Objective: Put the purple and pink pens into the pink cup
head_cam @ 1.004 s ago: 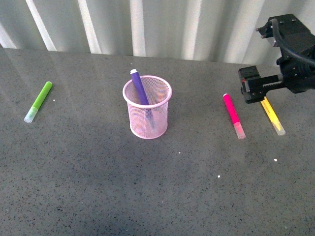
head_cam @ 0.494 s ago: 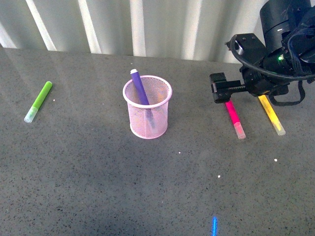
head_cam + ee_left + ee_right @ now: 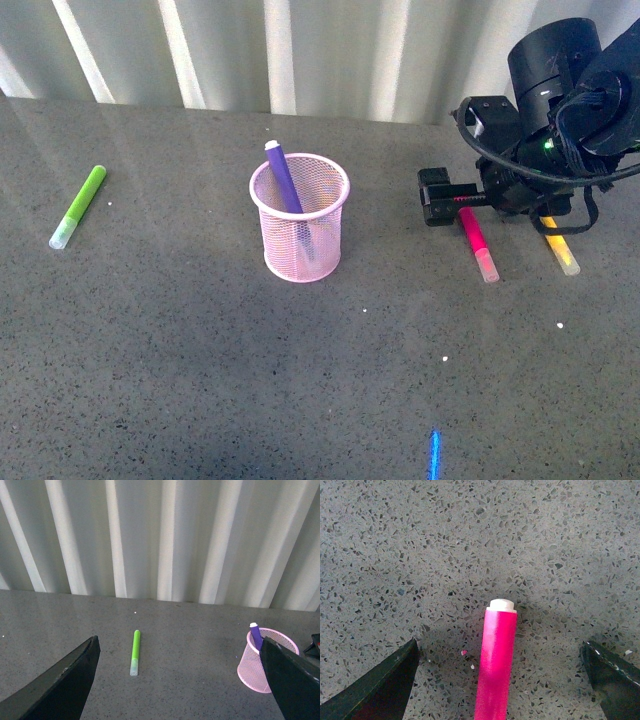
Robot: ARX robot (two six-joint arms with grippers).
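Note:
The pink cup [image 3: 300,215] stands mid-table with the purple pen [image 3: 283,180] leaning inside it, its tip above the rim. The pink pen [image 3: 477,238] lies flat on the table to the right, pale cap toward me. My right gripper [image 3: 450,203] hovers low over that pen's far end, open. In the right wrist view the pink pen [image 3: 496,665] lies between the spread fingers of the right gripper [image 3: 500,642], untouched. My left gripper [image 3: 178,639] is open and holds nothing; it shows the cup [image 3: 260,672] and purple pen [image 3: 256,634] from afar.
A lime-green marker [image 3: 78,206] lies at the far left, also visible as the green marker [image 3: 134,652] in the left wrist view. A yellow marker [image 3: 558,245] lies just right of the pink pen, partly under the right arm. A corrugated wall backs the table.
The right arm has swung left and down from beside the yellow marker to over the pink pen's far end. Pens and cup have not moved.

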